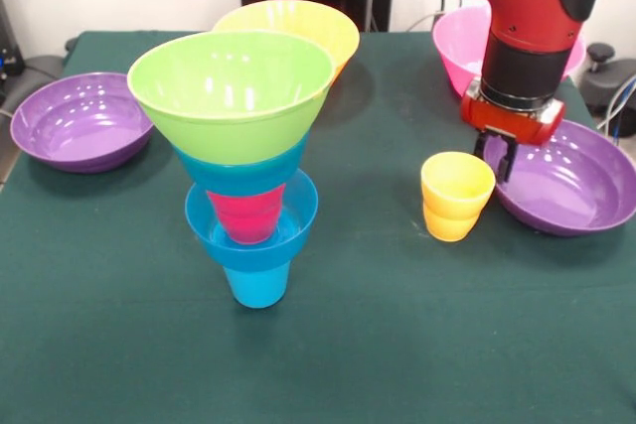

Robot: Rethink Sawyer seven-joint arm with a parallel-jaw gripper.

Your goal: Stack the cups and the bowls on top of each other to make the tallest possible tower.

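Tower (pixel 248 171) stands front-left of table centre: blue cup (pixel 256 283) at the base, small blue bowl (pixel 250 230), red cup (pixel 246 213), second blue bowl (pixel 241 171), lime green bowl (pixel 231 91) on top, leaning slightly. Yellow cup (pixel 456 196) upright beside the right purple bowl (pixel 566 191). Gripper (pixel 496 156) hangs over that bowl's rim, fingers apparently apart, holding nothing.

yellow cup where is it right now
In the front view the small yellow plastic cup stands upright at right of centre, beside the wide purple bowl, below the gripper.
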